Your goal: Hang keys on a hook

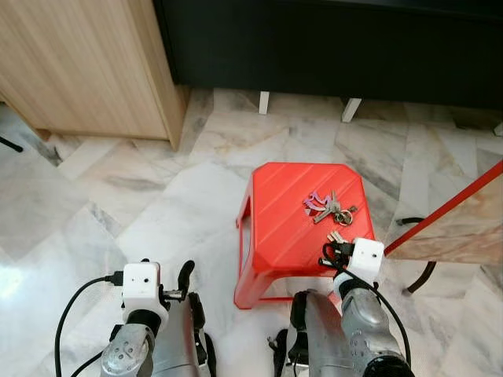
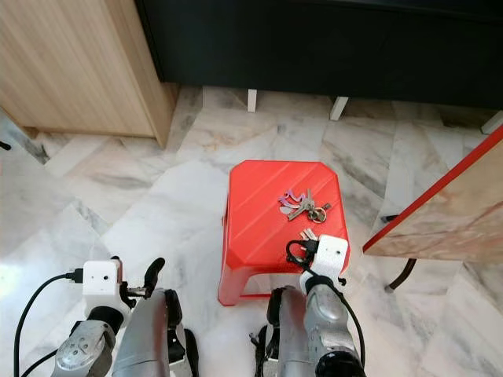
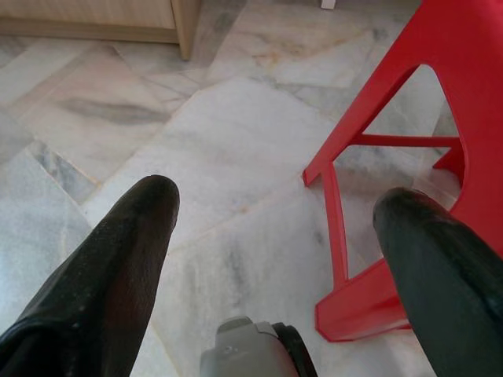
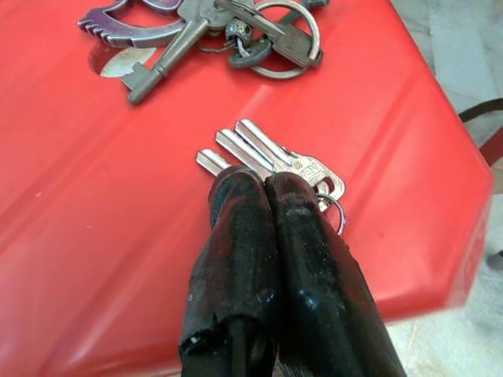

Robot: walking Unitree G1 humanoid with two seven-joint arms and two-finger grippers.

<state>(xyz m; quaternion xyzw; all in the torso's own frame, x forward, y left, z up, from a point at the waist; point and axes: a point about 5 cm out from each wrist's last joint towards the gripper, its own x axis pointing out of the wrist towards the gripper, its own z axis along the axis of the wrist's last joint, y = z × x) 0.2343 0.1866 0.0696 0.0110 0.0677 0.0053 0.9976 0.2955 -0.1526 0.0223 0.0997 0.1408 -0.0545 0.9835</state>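
Two key bunches: both on red stool (image 1: pixel 291 212); small keys (image 4: pixel 271 161) under right gripper (image 4: pixel 255 184), fingers pressed together above them; larger bunch (image 1: pixel 330 206) beyond.
Left gripper (image 3: pixel 275 212): spread wide, empty, over marble floor (image 1: pixel 157 212).
Surroundings: wooden cabinet (image 1: pixel 78 63), dark sofa (image 1: pixel 330 47).

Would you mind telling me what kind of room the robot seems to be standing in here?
Probably a room in a home: a marble-tiled floor, a light wooden cabinet, and a red plastic stool carrying two bunches of keys, beside dark furniture on white legs.

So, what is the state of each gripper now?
Left gripper: open, holding nothing.
Right gripper: shut, over the small bunch of silver keys; grasp cannot be told.
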